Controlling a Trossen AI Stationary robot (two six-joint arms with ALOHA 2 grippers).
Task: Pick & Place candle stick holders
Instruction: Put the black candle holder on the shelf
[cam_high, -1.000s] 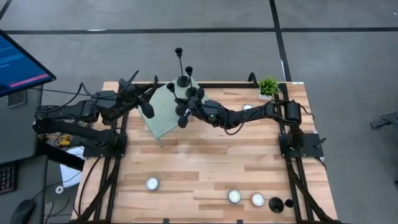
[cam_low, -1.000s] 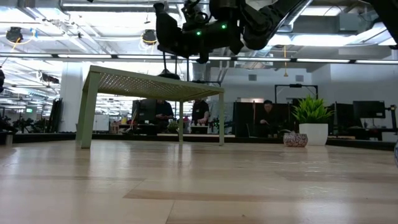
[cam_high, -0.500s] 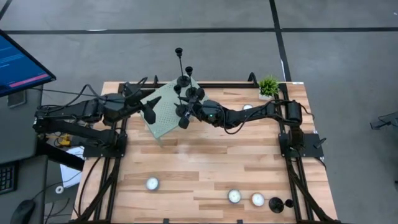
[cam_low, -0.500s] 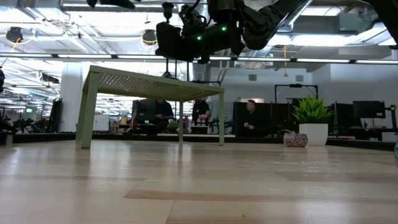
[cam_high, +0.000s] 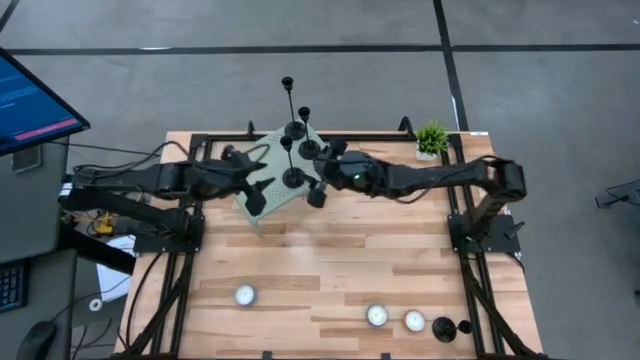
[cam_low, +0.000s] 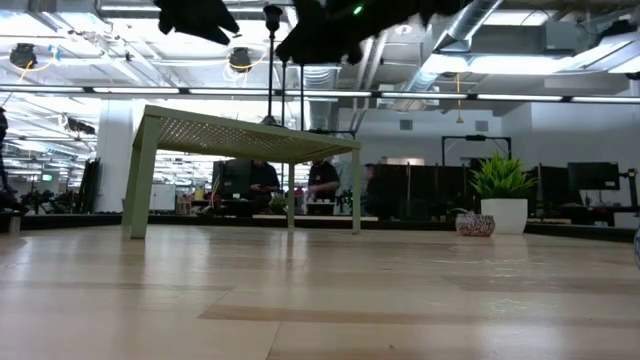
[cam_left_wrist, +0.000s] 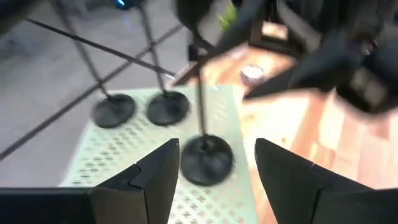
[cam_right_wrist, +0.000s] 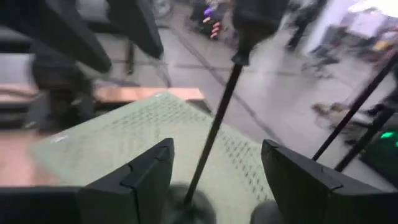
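Candle stick holder (cam_high: 291, 178), slim black metal, stands on the pale green perforated stand (cam_high: 262, 190); left gripper (cam_high: 251, 186) and right gripper (cam_high: 320, 190) flank it, fingers spread, empty; withdraw without knocking it

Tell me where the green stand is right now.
In the high view the green stand sits at the table's far edge, left of centre, with three black holders standing on it.

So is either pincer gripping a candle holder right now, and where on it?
Neither. The left pincer and right pincer both stand open, apart from the holder's stem.
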